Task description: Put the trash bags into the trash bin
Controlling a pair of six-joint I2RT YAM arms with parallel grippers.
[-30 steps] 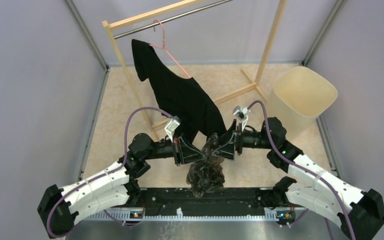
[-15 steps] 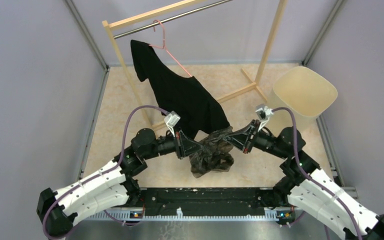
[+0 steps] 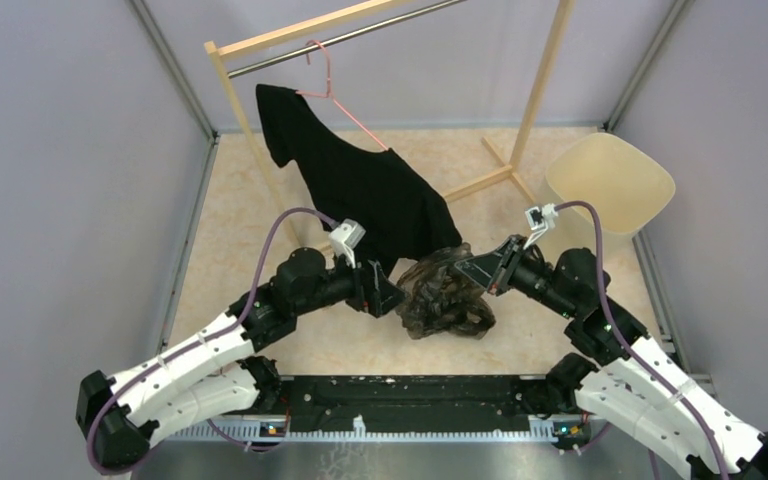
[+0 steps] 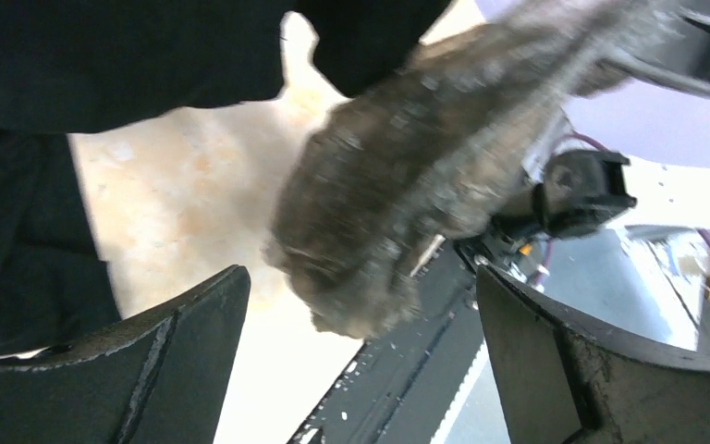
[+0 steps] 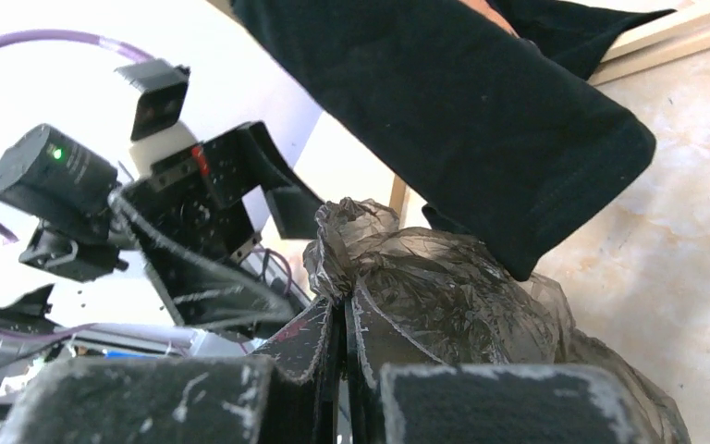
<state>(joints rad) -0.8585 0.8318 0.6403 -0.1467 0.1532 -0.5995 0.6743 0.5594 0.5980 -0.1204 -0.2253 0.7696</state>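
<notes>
Pinching the trash bags (image 3: 447, 300) shut in your right gripper (image 3: 463, 270) seems to keep the bundle lifted. Left gripper (image 3: 388, 296) gapes wide just beside it, holding nothing. Black T-shirt (image 3: 360, 190) hangs close behind. Trash bin (image 3: 610, 185) sits far right, so carry twd it.

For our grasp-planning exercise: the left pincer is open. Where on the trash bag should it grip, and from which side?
Probably the crumpled folds on the left side of the trash bag, coming in from the left, where the left pincer faces it. The right pincer pinches a gathered fold at upper right, leaving that side free.
</notes>
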